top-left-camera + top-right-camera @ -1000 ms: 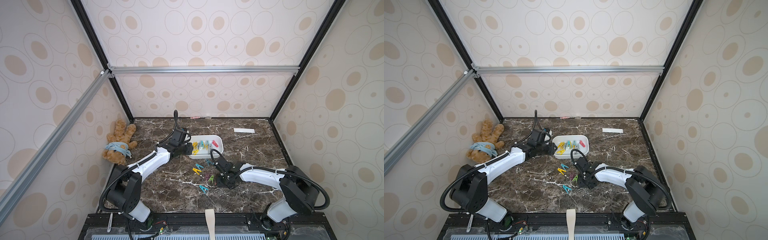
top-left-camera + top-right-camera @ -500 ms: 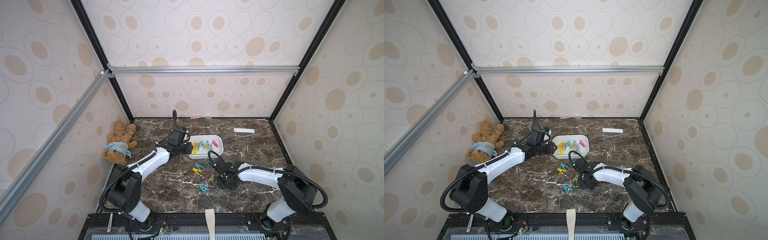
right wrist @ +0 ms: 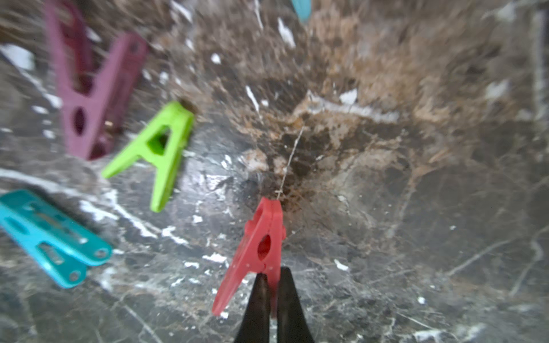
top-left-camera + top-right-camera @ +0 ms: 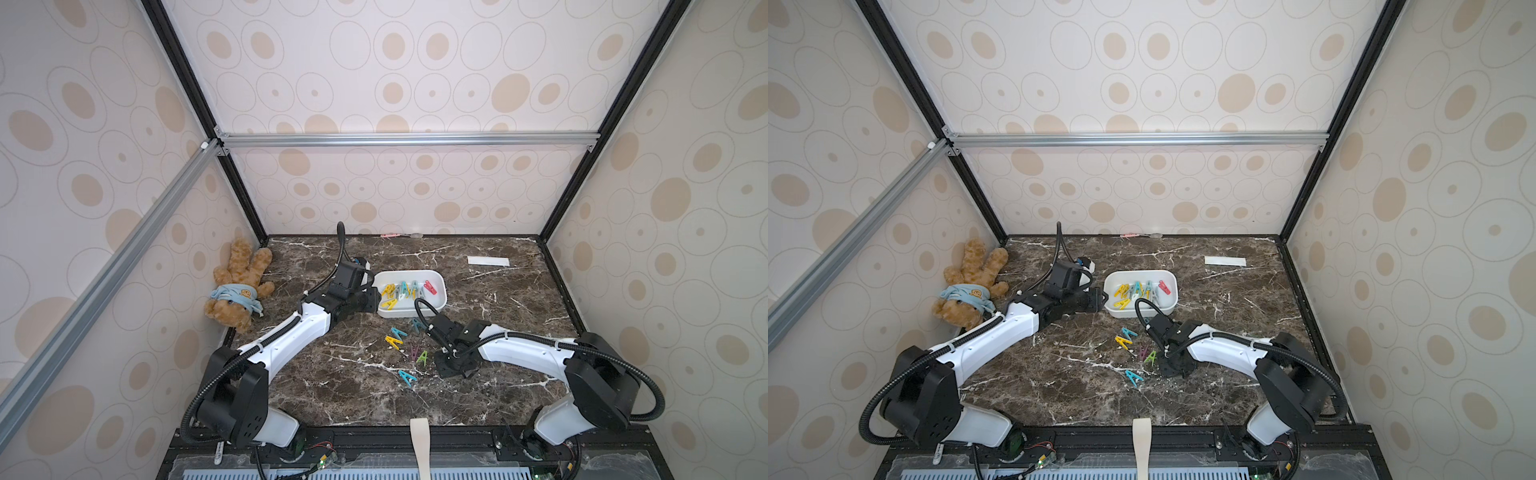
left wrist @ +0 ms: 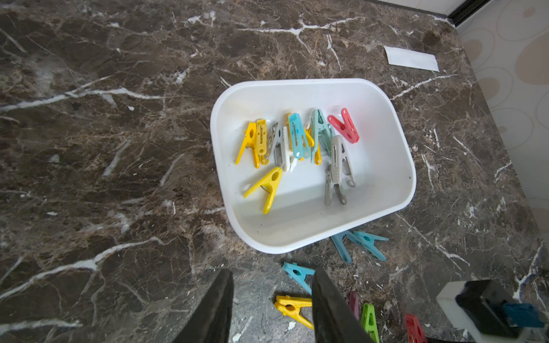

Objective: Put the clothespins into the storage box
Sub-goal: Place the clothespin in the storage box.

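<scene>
The red clothespin (image 3: 261, 246) lies low at the tabletop (image 4: 332, 386), a little way in front of the storage box (image 5: 386, 166). I cannot tell if it touches the tabletop or is just off it. The right end effector (image 3: 271, 274) is squeezed shut on only one leg of it, close to the end. That is a small hold. When the arm goes up, the red clothespin could turn or slip out and drop. A green clothespin (image 3: 157, 154) and a purple clothespin (image 3: 89, 98) lie near it, and a teal clothespin (image 3: 50, 237) lies a bit farther off, so a low swing could knock them away. The storage box already has a bunch of clothespins (image 5: 297, 142) in it. The left end effector (image 5: 273, 270) hangs just beside the box, about half open, with nothing in it. It could get in the way, or push the light box.
</scene>
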